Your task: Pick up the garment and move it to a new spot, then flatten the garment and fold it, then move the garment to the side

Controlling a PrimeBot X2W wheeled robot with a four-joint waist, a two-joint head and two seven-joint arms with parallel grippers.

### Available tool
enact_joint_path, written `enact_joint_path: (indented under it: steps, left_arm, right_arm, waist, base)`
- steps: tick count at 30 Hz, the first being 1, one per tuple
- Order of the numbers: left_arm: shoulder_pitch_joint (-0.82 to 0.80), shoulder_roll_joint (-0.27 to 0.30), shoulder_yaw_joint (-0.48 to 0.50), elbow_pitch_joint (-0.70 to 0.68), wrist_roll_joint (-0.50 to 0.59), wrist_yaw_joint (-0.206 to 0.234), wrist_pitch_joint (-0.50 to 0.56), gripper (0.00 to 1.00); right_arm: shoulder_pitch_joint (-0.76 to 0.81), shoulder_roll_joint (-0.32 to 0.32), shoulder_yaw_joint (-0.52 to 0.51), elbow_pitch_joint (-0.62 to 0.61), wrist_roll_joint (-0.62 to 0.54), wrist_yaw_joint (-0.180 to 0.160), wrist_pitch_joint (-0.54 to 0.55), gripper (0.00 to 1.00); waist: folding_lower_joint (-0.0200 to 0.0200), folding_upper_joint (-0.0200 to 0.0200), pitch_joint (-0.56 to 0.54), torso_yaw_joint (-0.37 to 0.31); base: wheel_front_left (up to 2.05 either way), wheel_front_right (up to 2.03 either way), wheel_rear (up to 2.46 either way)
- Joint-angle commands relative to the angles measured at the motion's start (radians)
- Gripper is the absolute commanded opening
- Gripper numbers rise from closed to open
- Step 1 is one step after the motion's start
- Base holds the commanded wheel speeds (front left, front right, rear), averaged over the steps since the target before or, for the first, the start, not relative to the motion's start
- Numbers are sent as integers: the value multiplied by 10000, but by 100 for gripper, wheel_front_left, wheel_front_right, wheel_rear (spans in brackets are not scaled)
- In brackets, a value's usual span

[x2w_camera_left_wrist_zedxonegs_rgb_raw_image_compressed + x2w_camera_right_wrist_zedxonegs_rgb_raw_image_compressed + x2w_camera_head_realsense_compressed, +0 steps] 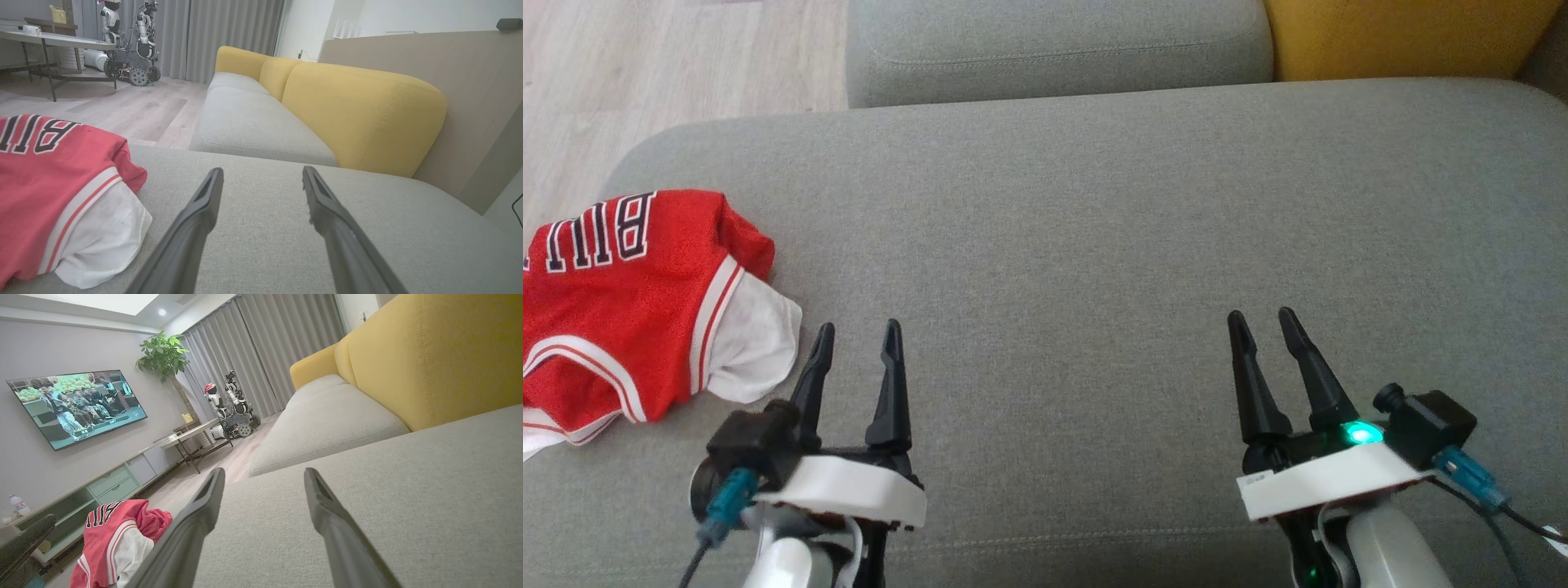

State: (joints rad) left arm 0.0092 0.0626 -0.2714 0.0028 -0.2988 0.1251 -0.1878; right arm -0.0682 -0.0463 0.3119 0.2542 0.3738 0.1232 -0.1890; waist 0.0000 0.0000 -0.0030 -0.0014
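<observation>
Two hands are seen above a grey seat cushion [1094,229], and both are empty. The left hand [859,324] is held with its dark fingers spread wide, nothing between them, and the right hand [1260,313] is likewise spread wide. The garment [621,310], a red jersey with white trim and a white lining, is found crumpled at the cushion's left end, just beside the left hand's outer finger; whether they touch cannot be told. Part of some black-and-white lettering is shown on its upper fold. The right hand is placed well apart from the garment. A yellow backrest [1405,37] is seen beyond the cushion, and a wooden floor [645,65] at the far left.
</observation>
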Motion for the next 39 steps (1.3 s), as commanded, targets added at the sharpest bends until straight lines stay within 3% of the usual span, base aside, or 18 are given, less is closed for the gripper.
enact_joint_path:
  steps: [1,21,39]
  left_arm:
    - [-529,116,157,-455,444,86,-179,100]
    - [-561,135,-281,-708,2811,591,-733,100]
    - [-467,-22,118,-490,2647,376,-740,100]
  right_arm:
    - [-479,-30,310,-431,-417,64,-167,100]
    - [-596,-40,819,-562,-2562,75,-722,100]
    - [-518,-39,452,-558,-2679,75,-728,100]
  waist:
    - [0,0,-11,-5]
    - [0,0,35,-17]
    - [0,0,50,30]
  base:
    - [0,0,0]
    - [0,0,0]
    - [0,0,0]
